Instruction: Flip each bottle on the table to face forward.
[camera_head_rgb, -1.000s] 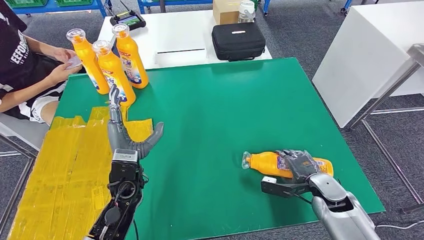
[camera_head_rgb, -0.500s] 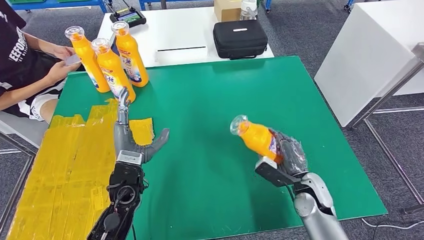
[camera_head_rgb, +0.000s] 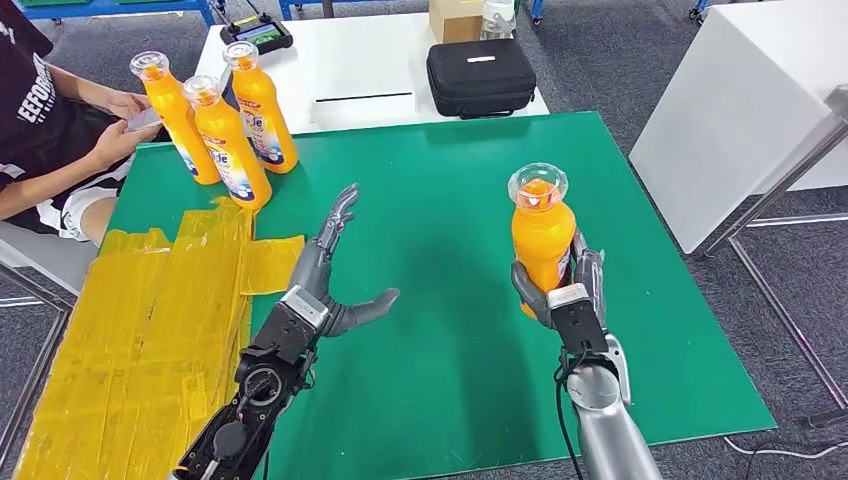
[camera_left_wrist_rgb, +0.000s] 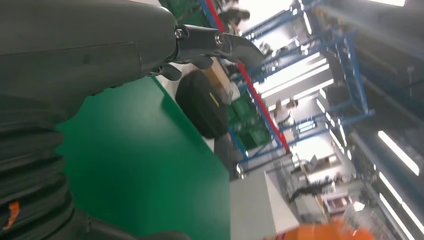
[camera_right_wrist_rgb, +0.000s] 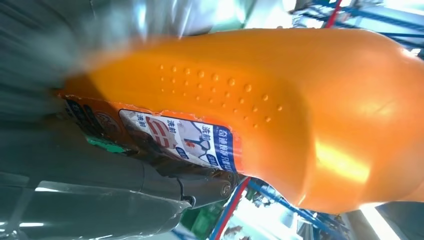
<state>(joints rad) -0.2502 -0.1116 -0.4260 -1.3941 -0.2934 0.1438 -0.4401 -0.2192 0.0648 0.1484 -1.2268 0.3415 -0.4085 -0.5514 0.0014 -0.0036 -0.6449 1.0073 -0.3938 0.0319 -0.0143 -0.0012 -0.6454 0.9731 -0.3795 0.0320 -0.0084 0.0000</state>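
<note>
Surface: I see a flat green top (camera_head_rgb: 450, 200), smooth and matte, with crinkled yellow sheets (camera_head_rgb: 140, 330) taped over its left part.
Held bottle: glossy orange plastic (camera_head_rgb: 542, 240), waisted, with a clear domed cap; in the right wrist view its side shows rows of small raised dots and a printed label band.
Position: it stands upright above the right half of the surface, cap up, well apart from the others.
Right hand: my right hand (camera_head_rgb: 560, 285) is wrapped around the bottle's lower body, dark fingers on both sides.
Left hand: my left hand (camera_head_rgb: 330, 275) holds nothing, fingers spread and stretched out over the green, thumb out to the side.
Other bottles: three orange bottles (camera_head_rgb: 215, 125) stand upright, clustered at the far left corner, near a seated person (camera_head_rgb: 50, 130).
Behind: a black zipped case (camera_head_rgb: 480, 75) on a white table.
Change: half a second ago the bottle was tilted with its cap leaning left; now it is vertical. The left hand has swung rightward off the yellow sheets.
</note>
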